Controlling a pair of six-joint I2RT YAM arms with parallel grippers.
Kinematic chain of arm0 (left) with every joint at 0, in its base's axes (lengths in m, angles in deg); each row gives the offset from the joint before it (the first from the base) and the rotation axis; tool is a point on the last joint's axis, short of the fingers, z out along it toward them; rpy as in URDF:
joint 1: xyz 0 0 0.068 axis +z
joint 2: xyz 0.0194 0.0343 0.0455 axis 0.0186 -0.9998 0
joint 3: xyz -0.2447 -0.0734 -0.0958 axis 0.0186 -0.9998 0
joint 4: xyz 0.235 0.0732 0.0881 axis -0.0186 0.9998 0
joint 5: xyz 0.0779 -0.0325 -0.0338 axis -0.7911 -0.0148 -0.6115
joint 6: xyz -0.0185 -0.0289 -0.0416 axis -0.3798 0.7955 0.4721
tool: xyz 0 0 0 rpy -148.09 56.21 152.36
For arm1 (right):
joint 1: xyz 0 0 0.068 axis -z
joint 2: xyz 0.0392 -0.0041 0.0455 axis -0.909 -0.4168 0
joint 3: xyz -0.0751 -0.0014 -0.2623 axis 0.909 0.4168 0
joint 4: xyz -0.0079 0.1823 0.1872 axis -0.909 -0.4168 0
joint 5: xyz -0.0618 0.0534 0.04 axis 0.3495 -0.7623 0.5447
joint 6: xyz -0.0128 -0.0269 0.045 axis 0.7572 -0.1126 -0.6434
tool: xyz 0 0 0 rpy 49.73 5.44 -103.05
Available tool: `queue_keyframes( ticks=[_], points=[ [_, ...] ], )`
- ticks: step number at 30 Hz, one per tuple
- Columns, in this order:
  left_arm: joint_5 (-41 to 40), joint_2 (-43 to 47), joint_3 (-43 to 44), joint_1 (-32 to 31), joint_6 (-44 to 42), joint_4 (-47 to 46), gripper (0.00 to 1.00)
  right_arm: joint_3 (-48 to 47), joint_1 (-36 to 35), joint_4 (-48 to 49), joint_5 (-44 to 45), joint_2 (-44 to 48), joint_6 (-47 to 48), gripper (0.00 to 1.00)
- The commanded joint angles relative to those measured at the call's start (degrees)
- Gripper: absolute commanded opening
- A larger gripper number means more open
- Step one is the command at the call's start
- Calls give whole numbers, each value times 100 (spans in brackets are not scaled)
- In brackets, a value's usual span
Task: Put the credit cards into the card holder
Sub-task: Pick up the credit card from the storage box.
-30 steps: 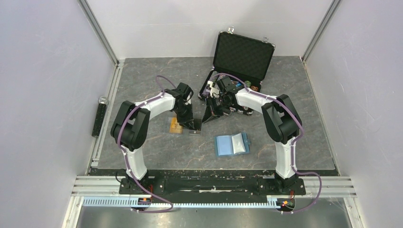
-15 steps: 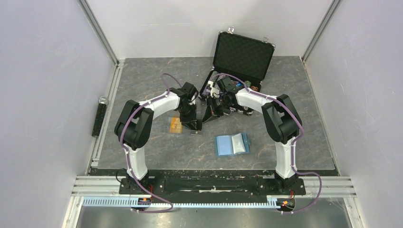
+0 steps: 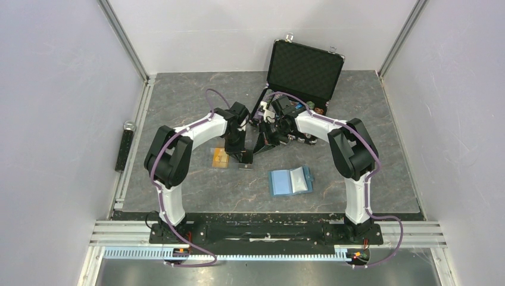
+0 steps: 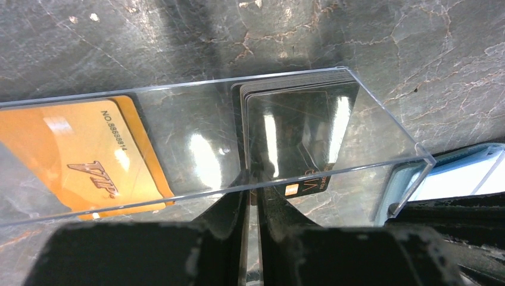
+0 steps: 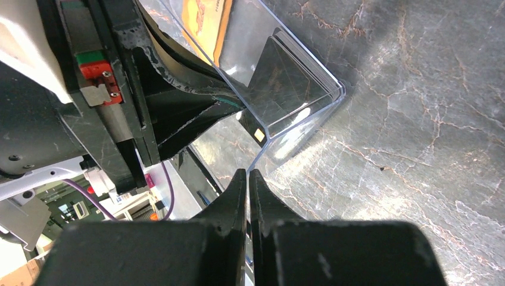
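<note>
A clear plastic box [image 4: 196, 143] holds a stack of black credit cards [image 4: 298, 128], which also shows in the right wrist view [image 5: 286, 83]. My left gripper [image 4: 253, 179] is shut on the box's near wall. My right gripper [image 5: 248, 173] is shut on a corner edge of the same box [image 5: 309, 113]. Orange-gold cards lie flat in the same box beside the black cards, and I see them through the plastic [image 4: 83, 155]. The teal card holder [image 3: 290, 180] lies open to the right of both grippers [image 3: 243, 159] [image 3: 259, 150], with a pale panel inside. No whitish card shows clearly.
A big black case [image 3: 305, 70] stands open at the back right, with small items in its base behind the right arm. A black bar [image 3: 125, 149] lies along the left rail. Grey walls close in both sides.
My left gripper has turned a little in place. The right arm, the orange cards and the card holder have stayed put.
</note>
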Motion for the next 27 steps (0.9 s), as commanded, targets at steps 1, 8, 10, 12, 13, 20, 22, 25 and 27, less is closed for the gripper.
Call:
queue_keyframes(
  ticks=[1,8,10,12,13,20,22,25,27],
  points=[
    [-60,36,283,-54,-203,2,11,-91,-57,61,20,-106,47,0],
    [41,85,358,-62,-105,-2,5,-82,-61,63,13,-106,54,1],
    [75,157,376,-61,-69,-31,5,-82,-61,51,4,-107,49,1],
    [131,238,377,-64,-32,-81,6,-73,-61,54,4,-106,58,1],
    [153,246,383,-61,-37,-91,8,-64,-61,62,4,-107,63,1],
    [149,19,448,-71,-225,73,14,-46,-60,62,-22,-107,82,1],
    [70,-14,446,-71,-280,111,14,-47,-61,58,-22,-107,87,1],
    [-14,-117,506,-87,-362,208,14,-45,-59,64,-39,-116,84,1],
    [-31,-194,555,-101,-403,243,13,-47,-62,64,-45,-120,90,1]
  ],
)
